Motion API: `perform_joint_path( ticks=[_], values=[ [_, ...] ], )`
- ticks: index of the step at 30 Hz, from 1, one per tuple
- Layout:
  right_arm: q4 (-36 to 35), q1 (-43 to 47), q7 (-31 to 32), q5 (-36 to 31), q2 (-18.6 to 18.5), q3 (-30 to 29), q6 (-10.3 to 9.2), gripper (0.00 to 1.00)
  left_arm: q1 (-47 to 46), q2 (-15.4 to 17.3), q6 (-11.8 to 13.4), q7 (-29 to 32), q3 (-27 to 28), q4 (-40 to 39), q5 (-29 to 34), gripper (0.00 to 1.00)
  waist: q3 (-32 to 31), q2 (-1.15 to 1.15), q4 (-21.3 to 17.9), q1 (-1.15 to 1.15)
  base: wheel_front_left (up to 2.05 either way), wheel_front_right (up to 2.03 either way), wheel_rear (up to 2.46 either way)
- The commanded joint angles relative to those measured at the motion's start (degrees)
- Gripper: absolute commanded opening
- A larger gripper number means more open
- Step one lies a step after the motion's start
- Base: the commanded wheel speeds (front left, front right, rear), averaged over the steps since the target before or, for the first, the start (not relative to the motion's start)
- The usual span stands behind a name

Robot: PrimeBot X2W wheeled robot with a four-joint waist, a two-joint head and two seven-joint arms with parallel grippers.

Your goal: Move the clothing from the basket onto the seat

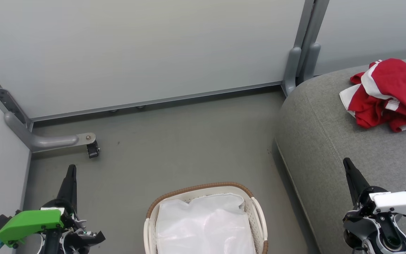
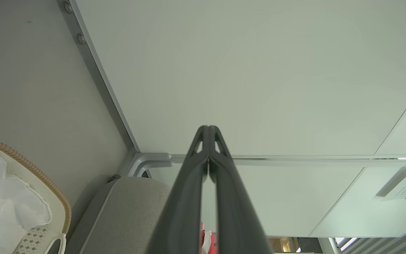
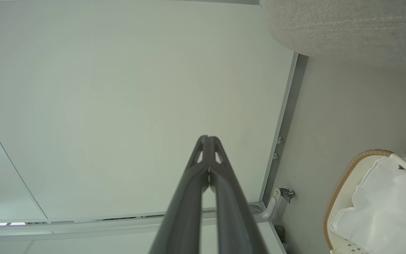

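Red clothing (image 1: 389,93) w/ white stripes lies bunched on the grey seat (image 1: 330,141), far right. Basket (image 1: 196,188) sits on the floor (image 1: 189,141) beside the seat, w/ white liner (image 1: 203,225) inside. Left tool (image 1: 71,168) & right tool (image 1: 347,162) both have fingers pressed together, either side of basket.

Findings: the setting is a partitioned test bay furnished to resemble a living room. Plain pale panels (image 1: 153,53) in grey metal frames enclose it. They meet at a corner post (image 1: 307,42) and are steadied by a curved floor brace (image 1: 48,141). The floor (image 1: 189,141) is bare grey sheet. Domestic items are few: a grey upholstered seat (image 1: 330,141), a laundry basket (image 1: 196,188) and red clothing (image 1: 389,91). A printed notice (image 2: 405,185) is fixed to one panel.
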Motion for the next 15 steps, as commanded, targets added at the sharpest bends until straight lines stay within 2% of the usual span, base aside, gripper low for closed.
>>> perform_joint_path(
  ticks=[1, 15],
  values=[
    [-0.2, 0.6, 0.1, 0.2, -0.3, -0.1, 0.0, 0.0, -0.7, 0.0, -0.4, 0.2, 0.2, -0.1, 0.3, 0.0, 0.0, 0.0, 0.0, 0.0, 0.0, 0.0, 0.0],
    [-0.2, 0.6, 0.1, 0.2, -0.3, -0.1, 0.0, 0.0, -0.7, 0.0, -0.4, 0.2, 0.2, -0.1, 0.3, 0.0, 0.0, 0.0, 0.0, 0.0, 0.0, 0.0, 0.0]
  ],
)
